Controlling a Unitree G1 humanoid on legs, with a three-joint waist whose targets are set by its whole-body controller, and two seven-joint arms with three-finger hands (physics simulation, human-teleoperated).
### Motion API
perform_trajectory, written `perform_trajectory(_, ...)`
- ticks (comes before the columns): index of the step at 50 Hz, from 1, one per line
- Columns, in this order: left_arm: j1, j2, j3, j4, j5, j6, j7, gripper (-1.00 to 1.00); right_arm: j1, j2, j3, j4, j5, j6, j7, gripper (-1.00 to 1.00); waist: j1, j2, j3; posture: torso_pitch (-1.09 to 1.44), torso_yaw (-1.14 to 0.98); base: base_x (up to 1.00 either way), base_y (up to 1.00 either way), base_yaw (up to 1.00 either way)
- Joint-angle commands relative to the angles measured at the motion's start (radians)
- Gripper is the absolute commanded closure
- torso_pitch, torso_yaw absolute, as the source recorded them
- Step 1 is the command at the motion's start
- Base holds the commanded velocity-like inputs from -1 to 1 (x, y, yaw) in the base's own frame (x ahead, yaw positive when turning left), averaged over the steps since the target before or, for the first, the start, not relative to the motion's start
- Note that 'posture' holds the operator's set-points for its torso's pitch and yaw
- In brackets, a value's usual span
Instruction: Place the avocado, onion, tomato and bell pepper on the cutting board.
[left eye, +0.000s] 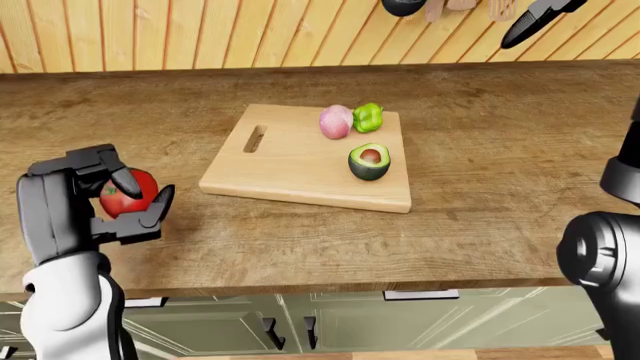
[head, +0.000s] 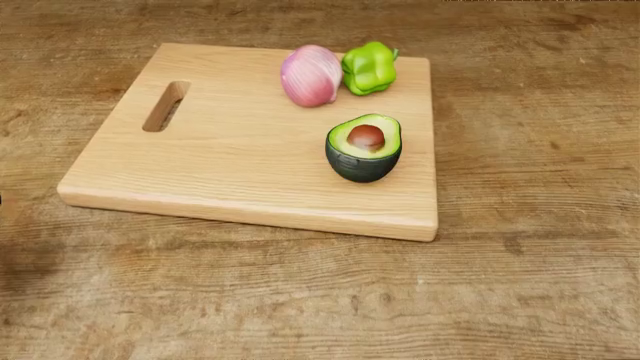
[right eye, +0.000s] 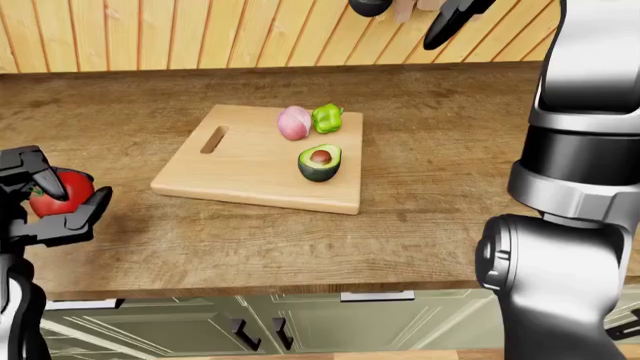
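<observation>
We see a pale wooden cutting board (head: 230, 161), rectangular with a slot handle cut near one short edge, lying flat on a dark, grainy wooden surface (head: 520, 285). Three things sit on the board. A smooth pink-purple onion (head: 311, 75) and a lumpy, glossy green bell pepper (head: 369, 67) rest touching each other near the board's edge toward the plank wall, at the end away from the slot. A halved avocado (head: 363, 148), dark-skinned with pale green flesh and a round brown pit facing up, stands apart from them, closer to the middle of that end.

Off the board, over the surface's near edge on the slot side, our left hand (left eye: 95, 202) holds the round, shiny red tomato (left eye: 128, 191), its black fingers (left eye: 126, 180) clamped around it. Of the right arm we see the grey and black joints and, at the top of the view, the hand's black fingers.
</observation>
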Motion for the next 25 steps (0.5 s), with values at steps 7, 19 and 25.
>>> perform_trajectory(7, -0.201, 0.119, -0.026, -0.040, 0.038, 0.163, -0.070, 1.00, -0.045, -0.019, -0.015, -0.011, 0.001, -0.009, -0.015, -1.00, -0.001, 0.002, -0.023, 0.00, 0.00, 0.00, 0.00, 0.00)
perform_trajectory(19, -0.556, 0.309, -0.110, 0.088, 0.087, 0.345, -0.215, 1.00, -0.053, -0.023, -0.016, 0.002, -0.001, -0.010, -0.005, -1.00, -0.005, 0.001, -0.019, 0.00, 0.00, 0.00, 0.00, 0.00)
perform_trajectory(25, -0.713, 0.369, -0.143, 0.231, 0.104, 0.346, -0.276, 1.00, -0.047, -0.014, -0.011, 0.002, -0.008, -0.014, -0.009, -1.00, -0.006, 0.002, -0.015, 0.00, 0.00, 0.00, 0.00, 0.00)
